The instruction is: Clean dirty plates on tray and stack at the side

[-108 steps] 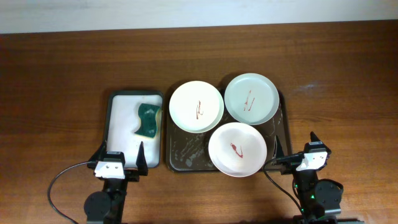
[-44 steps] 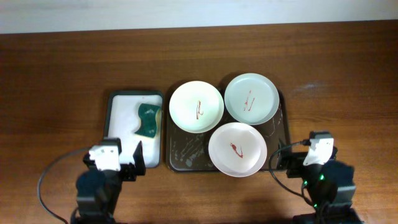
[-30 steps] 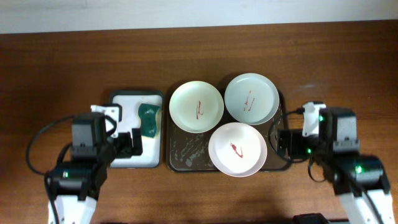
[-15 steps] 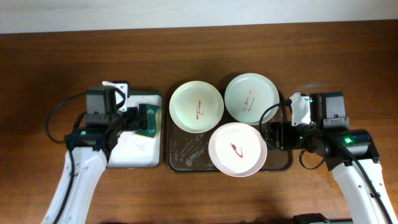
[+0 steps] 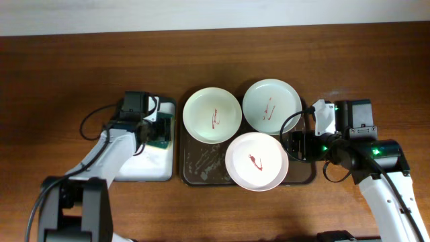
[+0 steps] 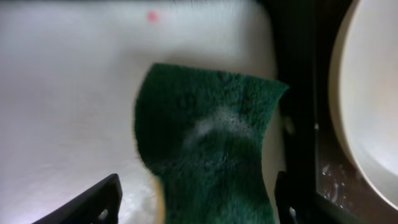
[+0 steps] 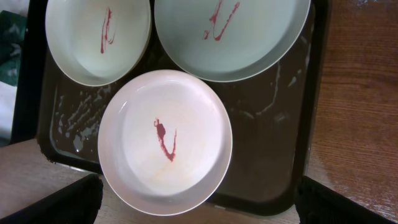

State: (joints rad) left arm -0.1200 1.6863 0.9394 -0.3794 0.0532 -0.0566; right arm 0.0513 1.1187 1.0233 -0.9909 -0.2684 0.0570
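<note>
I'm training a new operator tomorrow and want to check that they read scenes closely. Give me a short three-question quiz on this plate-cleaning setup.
1. True or false: the pale green plate carries a red smear.
2. The green sponge lies on: A the brown tray; B the white tray; C the table.
3. Which pincer hangs over the sponge with its jaws apart?

Key: 1 true; 2 B; 3 the left pincer.
</note>
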